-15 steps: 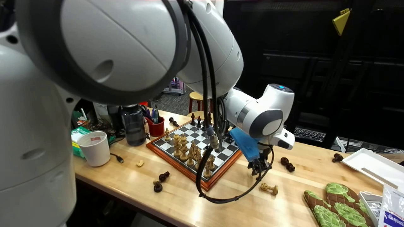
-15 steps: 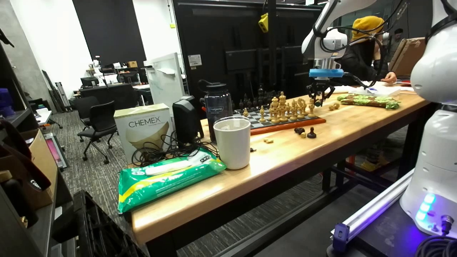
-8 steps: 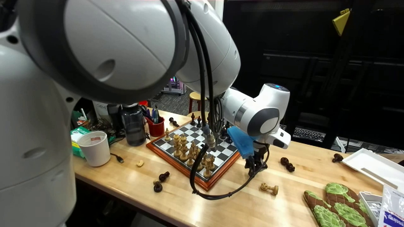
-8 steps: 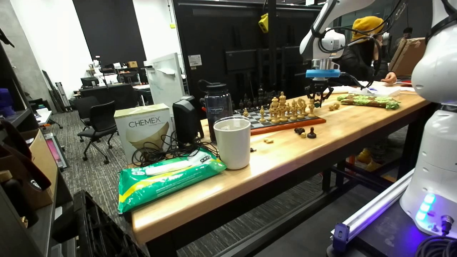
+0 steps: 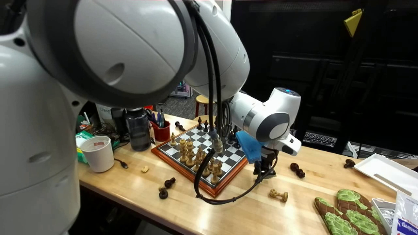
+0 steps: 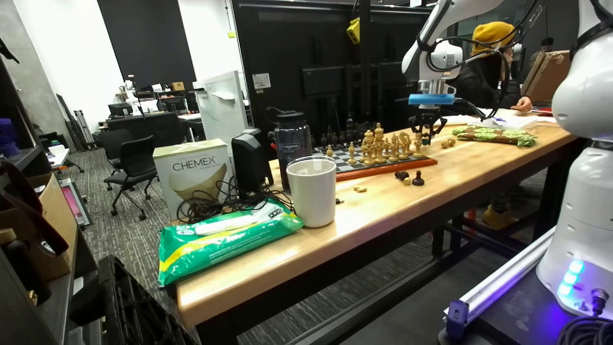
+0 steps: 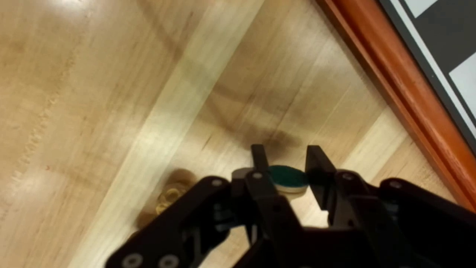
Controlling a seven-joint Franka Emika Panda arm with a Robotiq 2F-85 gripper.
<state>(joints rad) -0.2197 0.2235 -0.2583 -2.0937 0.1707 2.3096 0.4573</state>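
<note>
Your gripper [image 7: 286, 163] pinches a green-based chess piece [image 7: 287, 176] over the table [image 5: 248, 213], right of the chessboard [image 5: 230, 175] in an exterior view.

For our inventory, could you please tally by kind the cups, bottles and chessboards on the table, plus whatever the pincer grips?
Cups: 2 (tall white cup, red pen cup)
Bottles: 1 (dark plastic bottle)
Chessboards: 1 (checkered wood-framed board)
In the pincer: 1 (pale green-ended object)
Total: 5
</note>
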